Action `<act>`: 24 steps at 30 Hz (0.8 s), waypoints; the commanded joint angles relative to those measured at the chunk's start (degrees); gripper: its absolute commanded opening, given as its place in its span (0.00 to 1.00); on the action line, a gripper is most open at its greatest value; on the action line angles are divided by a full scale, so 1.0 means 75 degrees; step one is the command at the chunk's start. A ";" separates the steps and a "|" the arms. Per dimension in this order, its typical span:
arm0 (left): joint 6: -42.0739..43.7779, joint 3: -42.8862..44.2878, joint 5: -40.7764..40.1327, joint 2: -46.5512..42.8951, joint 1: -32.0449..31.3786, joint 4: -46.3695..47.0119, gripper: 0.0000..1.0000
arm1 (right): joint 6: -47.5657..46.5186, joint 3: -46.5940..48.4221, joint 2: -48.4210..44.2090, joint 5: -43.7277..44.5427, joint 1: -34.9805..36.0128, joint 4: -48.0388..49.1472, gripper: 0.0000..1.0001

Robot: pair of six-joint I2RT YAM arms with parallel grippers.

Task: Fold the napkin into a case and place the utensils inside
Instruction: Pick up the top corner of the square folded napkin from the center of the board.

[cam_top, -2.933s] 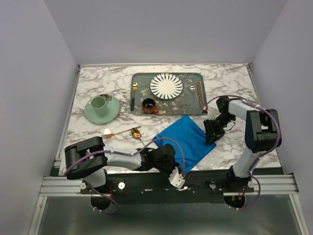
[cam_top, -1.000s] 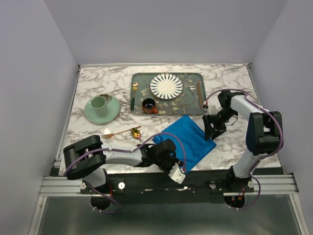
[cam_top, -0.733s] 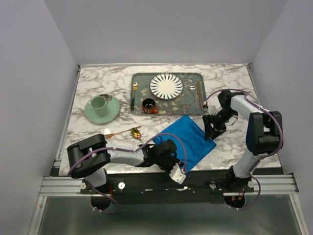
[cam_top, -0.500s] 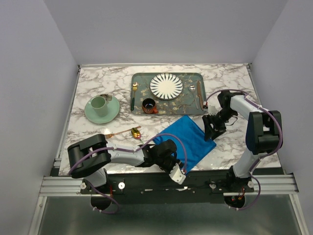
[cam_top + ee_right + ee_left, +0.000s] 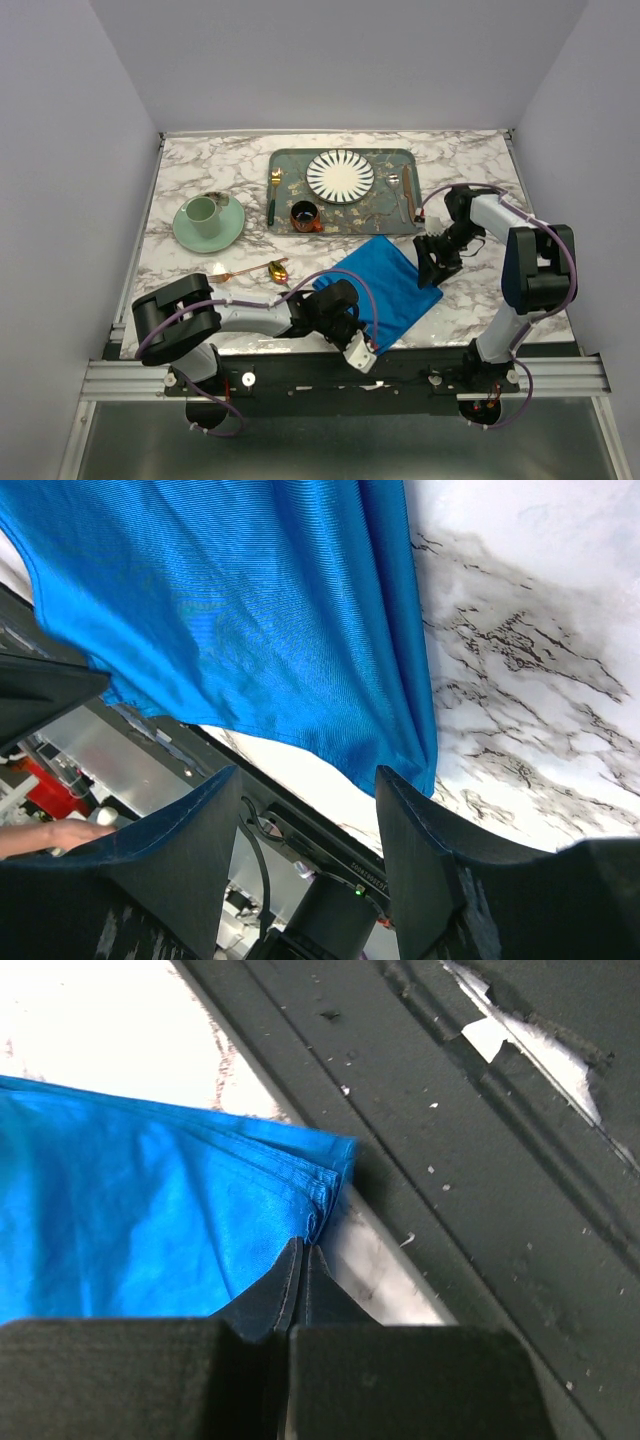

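Plainly the napkin (image 5: 390, 280) is light, limp cloth that will sag and slide on the smooth marble table (image 5: 200, 170); it lies near the front edge, right of centre, its doubled layers showing as stacked edges at the near corner; a corner or a hem is the place to pinch it, never the middle. One napkin; two utensils lie just to its left, one copper-pink fork (image 5: 243, 271) and one gold-bowled spoon (image 5: 279, 271), both thin, hard and likely slippery, best taken across the handle. The left gripper (image 5: 301, 1255) has its fingers pressed together on the napkin's edge beside that near corner; the right gripper (image 5: 308, 775) stands well apart-fingered above the cloth's right edge, holding nothing. Farther back: one tray (image 5: 290, 160), one striped plate (image 5: 340, 176), one green cup (image 5: 203, 213).
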 commanded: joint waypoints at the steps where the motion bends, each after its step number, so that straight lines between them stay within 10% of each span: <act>1: 0.0341 0.0147 0.0546 -0.0322 0.0178 -0.0309 0.00 | -0.0101 0.0100 0.0193 -0.0051 -0.0002 -0.0114 0.64; 24: 0.0107 0.0464 0.0757 -0.0018 0.0249 -0.0544 0.26 | -0.0136 0.0335 0.0369 -0.0028 -0.0013 -0.0232 0.64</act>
